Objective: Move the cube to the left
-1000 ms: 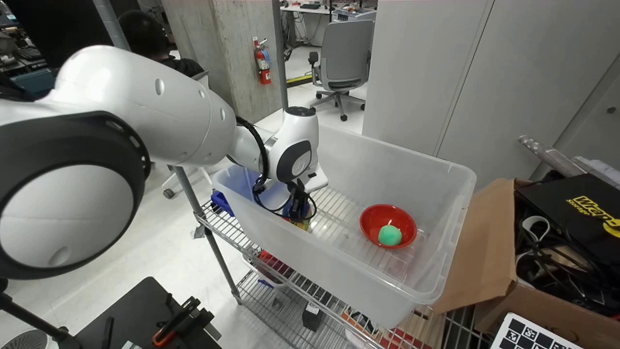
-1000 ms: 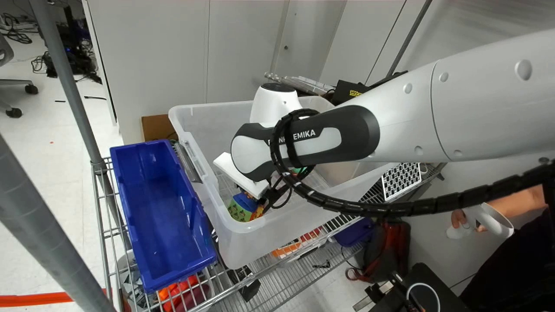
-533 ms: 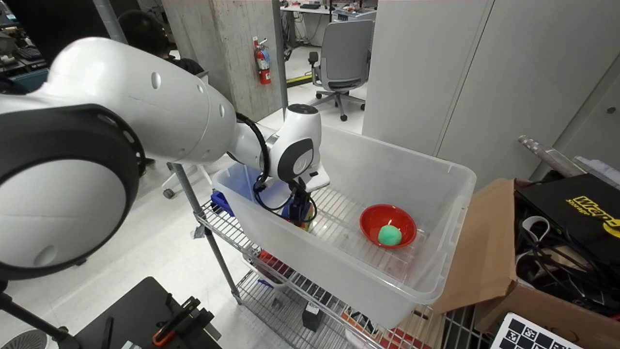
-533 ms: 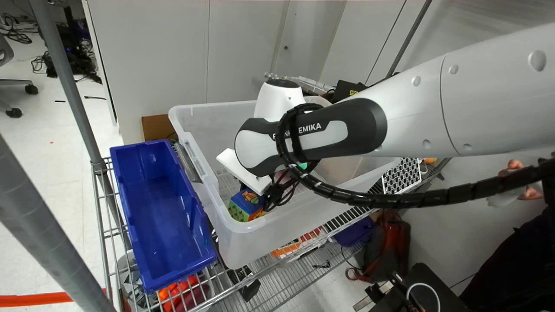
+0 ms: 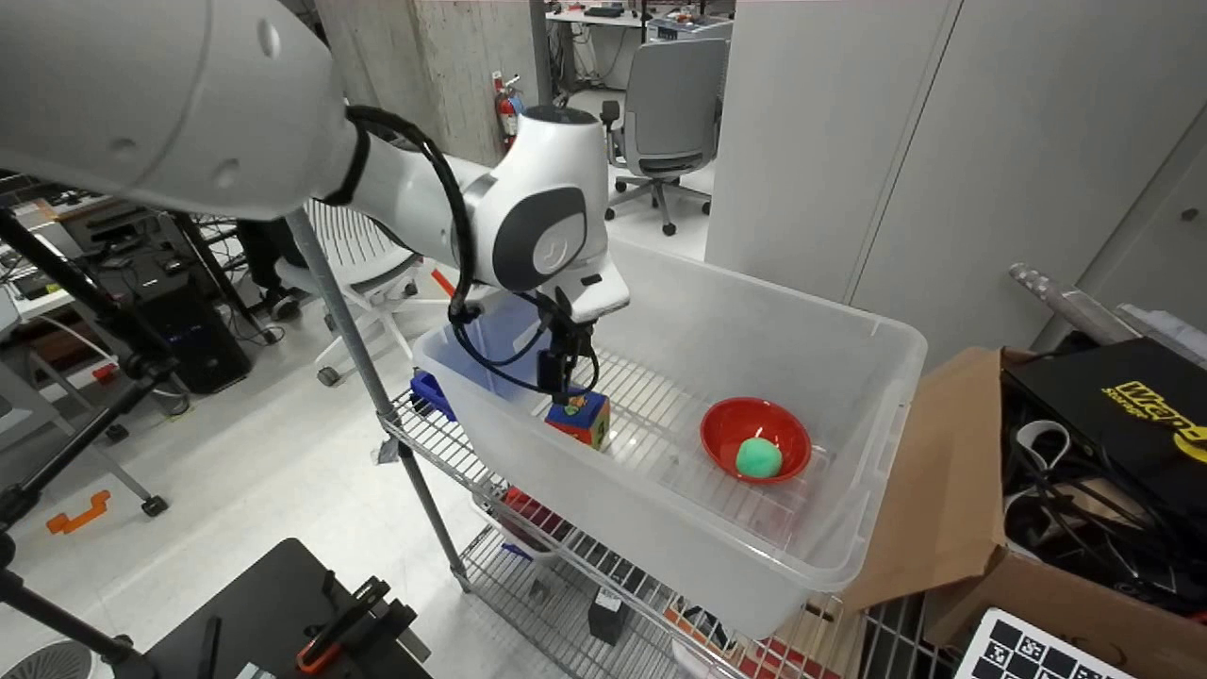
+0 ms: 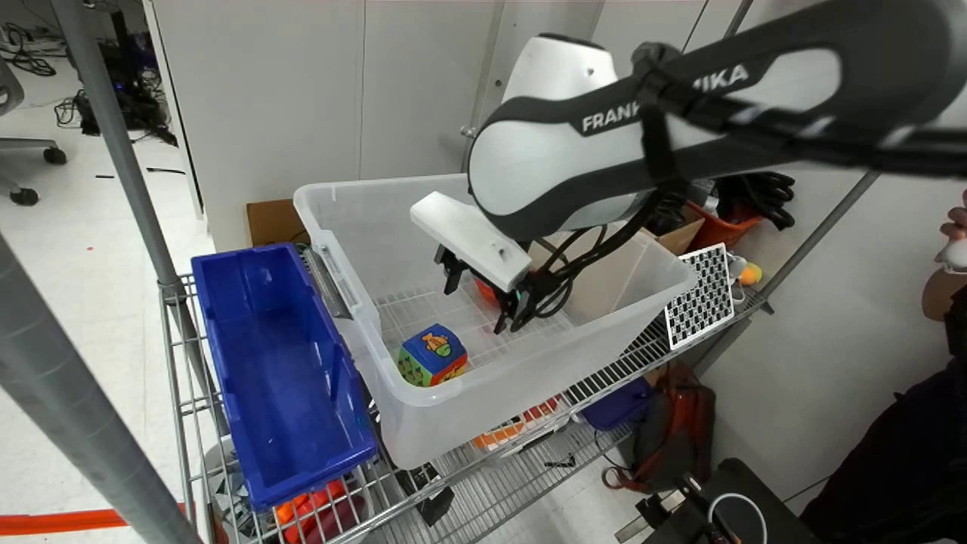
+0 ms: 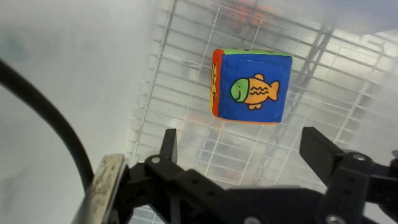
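Note:
The cube (image 7: 253,88) is a soft, many-coloured block whose blue top carries an orange and green fish; its sides are red, green and orange. It rests on the floor of the clear plastic bin (image 5: 801,344), in a near corner in an exterior view (image 6: 433,355). My gripper (image 7: 239,140) hangs above the bin floor, its jaws wide apart with nothing between them. In the wrist view the cube lies beyond the fingertips, apart from them. In an exterior view the gripper (image 6: 477,306) shows above the floor, to the right of the cube.
A red bowl (image 5: 724,424) with a green ball (image 5: 759,458) in it sits in the same bin, toward the other end. High walls surround the bin floor. Outside stand a blue bin (image 6: 287,408) and an open cardboard box (image 5: 929,490).
The arm has risen and drawn away from the cube, and its jaws have spread open. The cube, earlier partly covered by the gripper, stays in the same place and is now uncovered.

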`<state>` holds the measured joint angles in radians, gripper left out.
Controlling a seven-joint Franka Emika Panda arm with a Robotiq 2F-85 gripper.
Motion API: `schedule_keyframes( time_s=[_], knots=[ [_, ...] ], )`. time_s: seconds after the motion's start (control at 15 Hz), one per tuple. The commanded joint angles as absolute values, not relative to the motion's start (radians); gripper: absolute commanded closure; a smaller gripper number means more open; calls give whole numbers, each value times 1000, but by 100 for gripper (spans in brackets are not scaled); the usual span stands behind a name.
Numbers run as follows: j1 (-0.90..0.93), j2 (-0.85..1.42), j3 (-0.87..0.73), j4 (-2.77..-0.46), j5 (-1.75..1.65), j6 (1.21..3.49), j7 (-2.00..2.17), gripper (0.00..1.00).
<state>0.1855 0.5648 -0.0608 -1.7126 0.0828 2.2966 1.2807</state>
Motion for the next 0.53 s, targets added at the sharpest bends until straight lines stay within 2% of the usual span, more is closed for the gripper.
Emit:
schedule_keyframes(
  time_s=[0.0, 0.47],
  knots=[
    [178, 530, -52, -1739, 77, 2295, 1284, 0],
    [177, 498, -49, -1788, 77, 2300, 1284, 0]
  ],
)
